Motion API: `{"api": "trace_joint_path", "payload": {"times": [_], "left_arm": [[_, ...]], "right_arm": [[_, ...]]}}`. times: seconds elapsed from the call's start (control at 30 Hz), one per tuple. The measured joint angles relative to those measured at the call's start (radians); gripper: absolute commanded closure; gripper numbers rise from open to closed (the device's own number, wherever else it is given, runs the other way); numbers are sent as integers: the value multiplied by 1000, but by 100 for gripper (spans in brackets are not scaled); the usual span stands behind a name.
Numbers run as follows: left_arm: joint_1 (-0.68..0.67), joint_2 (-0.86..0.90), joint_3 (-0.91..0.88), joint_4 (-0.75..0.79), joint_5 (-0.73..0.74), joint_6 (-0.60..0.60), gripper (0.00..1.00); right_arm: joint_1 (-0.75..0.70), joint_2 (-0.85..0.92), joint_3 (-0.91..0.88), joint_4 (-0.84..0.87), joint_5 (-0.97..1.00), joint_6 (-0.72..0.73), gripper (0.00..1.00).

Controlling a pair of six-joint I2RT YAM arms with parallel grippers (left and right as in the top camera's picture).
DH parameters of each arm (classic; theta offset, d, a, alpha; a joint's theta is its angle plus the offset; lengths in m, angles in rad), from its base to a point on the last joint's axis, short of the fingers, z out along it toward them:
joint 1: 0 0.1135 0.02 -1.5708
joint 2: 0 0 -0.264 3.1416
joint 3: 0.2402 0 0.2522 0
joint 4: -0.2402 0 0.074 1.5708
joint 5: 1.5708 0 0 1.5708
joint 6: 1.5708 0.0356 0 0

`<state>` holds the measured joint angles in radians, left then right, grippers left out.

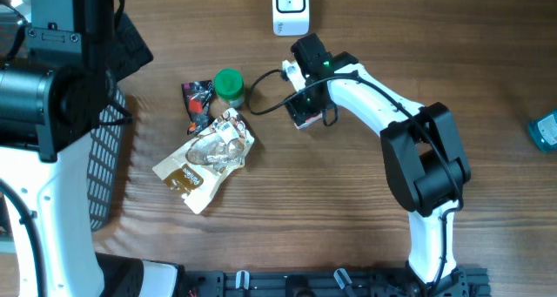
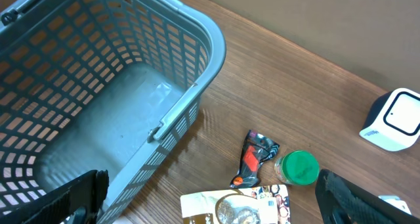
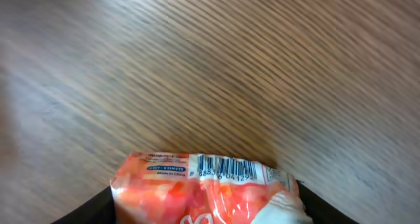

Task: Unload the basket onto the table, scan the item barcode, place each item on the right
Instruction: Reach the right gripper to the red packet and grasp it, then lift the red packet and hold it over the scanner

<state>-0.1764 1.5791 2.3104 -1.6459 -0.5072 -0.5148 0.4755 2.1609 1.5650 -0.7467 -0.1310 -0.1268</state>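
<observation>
Overhead, the right gripper (image 1: 305, 114) sits low near the white scanner (image 1: 290, 10). The left wrist view shows the left gripper (image 2: 210, 184) spread wide and empty. The right wrist view has the orange packet (image 3: 207, 188) on the table between the jaws, barcode (image 3: 226, 166) up; whether it is clamped cannot be told, and scanning is not yet done.

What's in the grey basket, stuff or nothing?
Empty. The basket shows only its bare floor from the left wrist camera.
</observation>
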Motion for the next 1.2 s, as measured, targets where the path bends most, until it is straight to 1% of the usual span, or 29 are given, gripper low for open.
{"api": "trace_joint_path", "payload": {"times": [0.1,0.2,0.33,0.43,0.53,0.6,0.63,0.67,0.73,0.77,0.8,0.83,0.87,0.93,0.97,1.03,1.13,1.2], "left_arm": [[0,0,0,0,0,0,0],[0,0,0,0,0,0,0],[0,0,0,0,0,0,0],[0,0,0,0,0,0,0],[0,0,0,0,0,0,0],[0,0,0,0,0,0,0],[0,0,0,0,0,0,0],[0,0,0,0,0,0,0],[0,0,0,0,0,0,0],[0,0,0,0,0,0,0],[0,0,0,0,0,0,0],[0,0,0,0,0,0,0],[0,0,0,0,0,0,0],[0,0,0,0,0,0,0],[0,0,0,0,0,0,0],[0,0,0,0,0,0,0],[0,0,0,0,0,0,0],[0,0,0,0,0,0,0]], "right_arm": [[0,0,31,35,-89,-71,34],[0,-14,50,51,-153,-110,34],[-18,-148,50,-6,-305,-230,34],[-78,-283,54,-78,-436,-341,34],[-194,-397,61,-184,-642,-498,33],[-264,-452,62,-275,-776,-632,33],[-284,-472,65,-308,-827,-690,32],[-299,-492,66,-377,-889,-774,30],[-316,-521,67,-467,-980,-926,29],[-319,-531,69,-505,-1012,-1004,31],[-319,-548,69,-552,-1045,-1131,35],[-319,-558,69,-574,-1057,-1197,40],[-319,-569,69,-595,-1067,-1280,41],[-319,-586,69,-603,-1079,-1402,40],[-319,-592,69,-603,-1081,-1440,40],[-319,-596,69,-601,-1085,-1495,40],[-319,-596,69,-600,-1086,-1521,40],[-319,-596,69,-599,-1088,-1521,42]]}}
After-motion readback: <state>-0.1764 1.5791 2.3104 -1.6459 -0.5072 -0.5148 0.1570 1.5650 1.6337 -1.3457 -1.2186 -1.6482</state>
